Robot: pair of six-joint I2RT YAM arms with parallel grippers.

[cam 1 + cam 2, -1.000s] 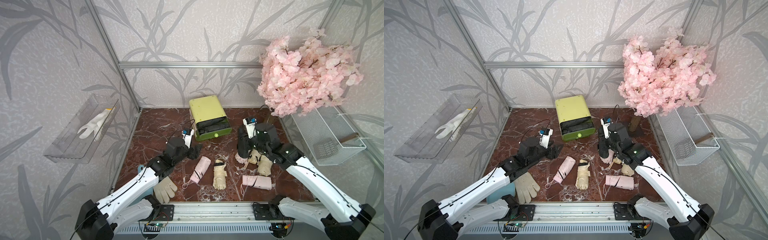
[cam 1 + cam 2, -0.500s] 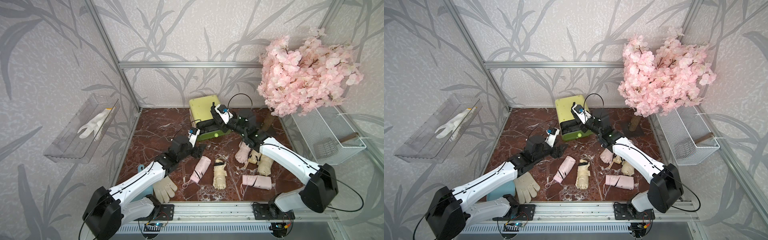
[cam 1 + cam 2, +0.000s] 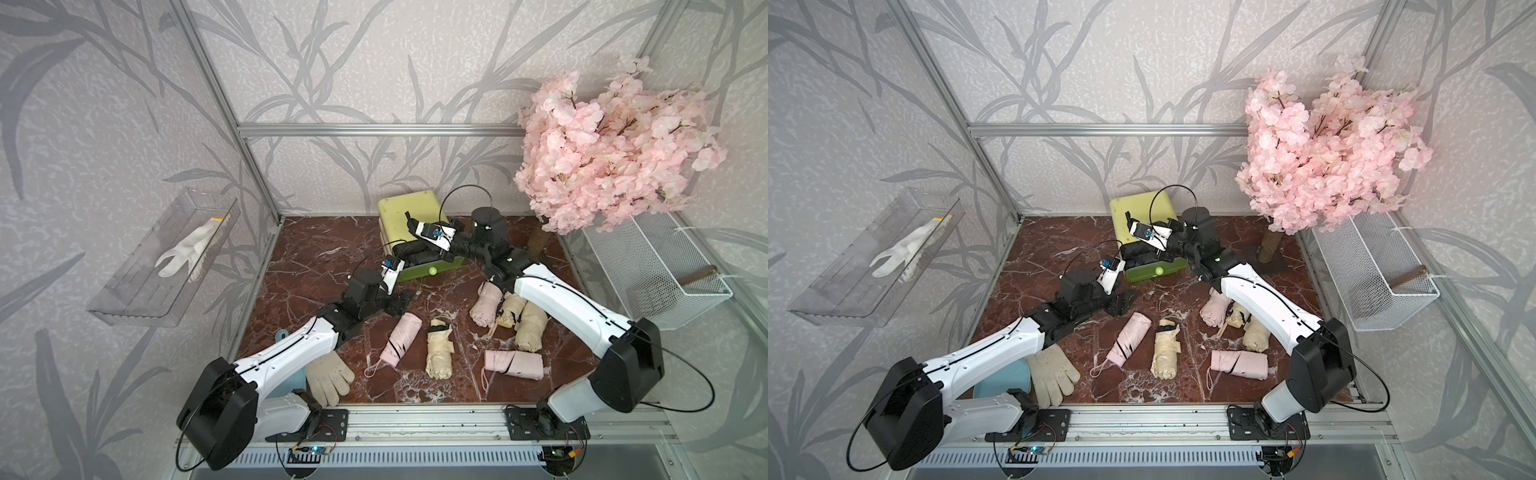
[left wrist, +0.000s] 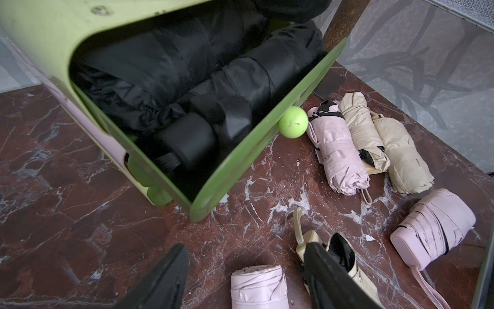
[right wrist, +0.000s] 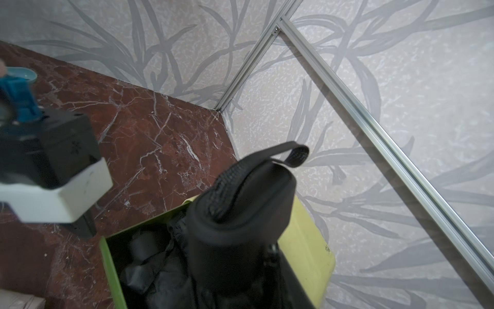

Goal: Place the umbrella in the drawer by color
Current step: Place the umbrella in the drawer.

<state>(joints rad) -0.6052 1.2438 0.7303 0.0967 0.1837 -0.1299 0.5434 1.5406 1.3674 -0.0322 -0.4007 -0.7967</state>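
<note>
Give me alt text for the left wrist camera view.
A pulled-out green drawer holds black folded umbrellas. Pink umbrellas and beige umbrellas lie on the red marble table nearby; the left gripper hovers, jaws open.

I've got black umbrellas [image 4: 187, 80] in the green drawer [image 3: 419, 272] of the lime-yellow chest [image 3: 409, 208], pink umbrellas [image 3: 399, 340] and beige umbrellas [image 3: 439, 353] on the white-veined red-brown table [image 3: 316, 249].

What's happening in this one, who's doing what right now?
The right pincer grips a black umbrella above the drawer, which is pulled open and already holds other black umbrellas. The left pincer is open and empty, low over the table. Several pink umbrellas and beige umbrellas lie on the table, not yet sorted.
</note>
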